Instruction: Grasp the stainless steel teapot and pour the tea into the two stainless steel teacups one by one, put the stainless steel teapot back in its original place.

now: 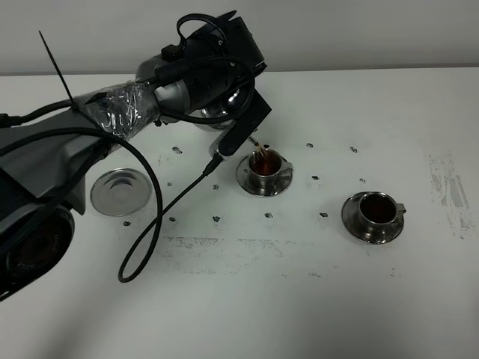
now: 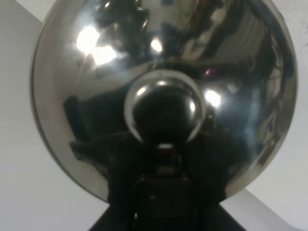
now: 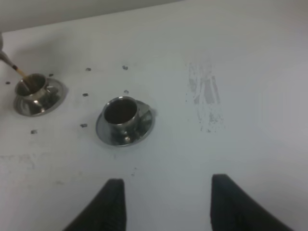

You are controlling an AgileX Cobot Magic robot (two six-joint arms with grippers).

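My left gripper (image 1: 238, 123) is shut on the stainless steel teapot (image 1: 213, 120) and holds it tilted above the table. A thin stream of tea (image 1: 258, 152) runs from its spout into the left teacup (image 1: 266, 169) on its saucer. The right teacup (image 1: 376, 210) on its saucer holds dark tea. In the left wrist view the teapot's shiny body (image 2: 96, 72) and lid knob (image 2: 163, 113) fill the frame above the gripper (image 2: 163, 192). My right gripper (image 3: 166, 204) is open and empty, above bare table near the right teacup (image 3: 121, 113); the left teacup (image 3: 32, 86) and the stream (image 3: 21, 73) show too.
The teapot's empty round steel saucer (image 1: 120, 192) lies on the left of the white table (image 1: 299, 299). A black cable (image 1: 150, 239) loops down from the left arm over the table. Small dark marks dot the surface around the cups.
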